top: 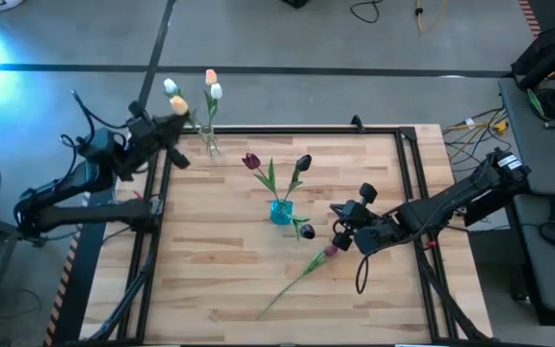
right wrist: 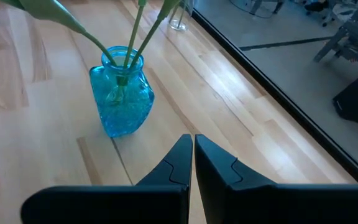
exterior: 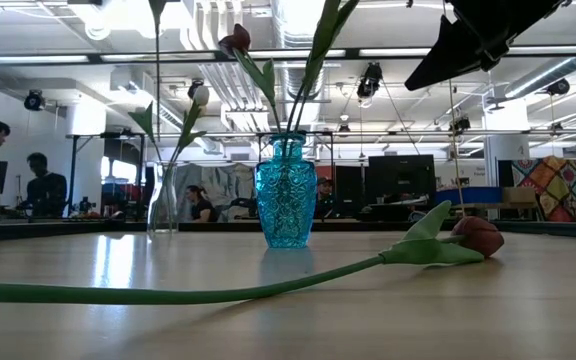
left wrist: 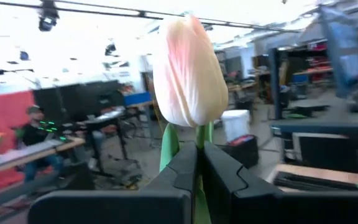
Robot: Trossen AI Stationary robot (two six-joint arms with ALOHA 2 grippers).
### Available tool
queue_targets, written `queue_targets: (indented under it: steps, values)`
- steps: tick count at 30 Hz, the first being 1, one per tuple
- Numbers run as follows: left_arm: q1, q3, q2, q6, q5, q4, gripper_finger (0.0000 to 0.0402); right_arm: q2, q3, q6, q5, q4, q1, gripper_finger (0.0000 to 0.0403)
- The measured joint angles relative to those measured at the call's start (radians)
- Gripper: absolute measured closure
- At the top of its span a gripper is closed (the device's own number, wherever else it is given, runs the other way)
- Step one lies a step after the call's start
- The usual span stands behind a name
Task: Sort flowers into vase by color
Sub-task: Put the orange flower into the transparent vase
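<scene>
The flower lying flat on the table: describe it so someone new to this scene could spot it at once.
Start at the blue vase near the middle of the wooden table. Just toward the right gripper a dark red tulip lies on the boards, its long green stem running away from the vase. It is the only flower not standing in a vase or held.

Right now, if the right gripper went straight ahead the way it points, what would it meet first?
Probably the blue vase: the shut, empty right gripper aims just beside it, so depending on depth it may graze the vase or pass it.
</scene>
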Motion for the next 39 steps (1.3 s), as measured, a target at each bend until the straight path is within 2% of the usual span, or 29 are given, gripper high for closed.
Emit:
queue_targets:
  steps: [7,15,26,39]
  values:
    - [0.244,-0.005,0.070,0.027,0.182,0.072,0.0402,0.000,0.000,-0.002,0.000,0.000,0.000,0.0390]
    - [0.391,-0.007,0.195,0.003,0.296,0.093,0.0401,0.000,0.000,-0.001,0.000,0.000,0.000,0.0390]
    - [0.469,-0.011,0.301,-0.022,0.301,0.096,0.0401,0.000,0.000,0.000,-0.001,0.000,0.000,0.0390]
    - [0.522,-0.107,0.346,-0.053,0.299,0.097,0.0401,0.000,0.000,0.000,-0.002,0.000,0.000,0.0390]
